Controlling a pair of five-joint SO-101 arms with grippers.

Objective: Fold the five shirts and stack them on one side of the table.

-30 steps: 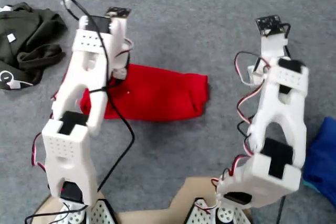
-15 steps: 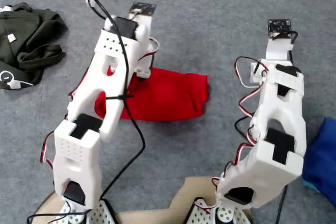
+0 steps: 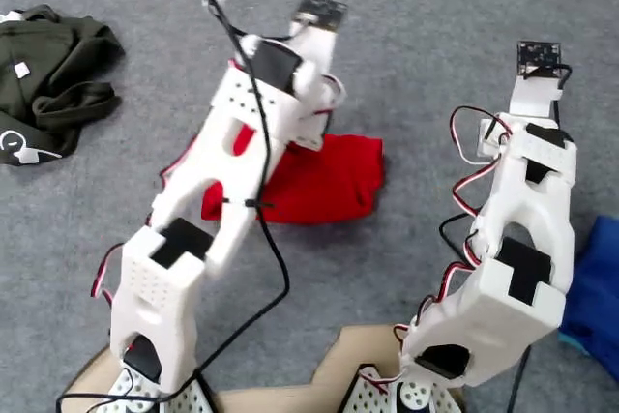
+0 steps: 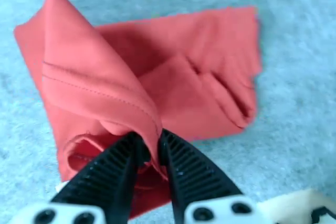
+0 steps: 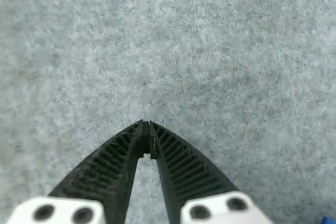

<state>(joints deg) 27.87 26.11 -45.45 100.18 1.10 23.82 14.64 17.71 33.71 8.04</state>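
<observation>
Saw the right claw (image 5: pixel 146 125) closed, black ribbed fingers (image 5: pixel 105 171) meeting at the tips, a narrow gap widening behind them. Found it poised above the grey, felt-like table (image 5: pixel 220 51). Noted white mounts (image 5: pixel 58 212) at the finger bases.

The left arm (image 3: pixel 160 278) hides part of the red shirt (image 3: pixel 334 176).

High view: fixed, above arm bases, looking down across table (image 3: pixel 406 26), 2 arms in frame. Left wrist view: close, looking past left gripper (image 4: pixel 149 142) onto red shirt (image 4: pixel 210 87), shared with high view. Right wrist view: close, past right gripper (image 5: pixel 147 127) onto table.
</observation>
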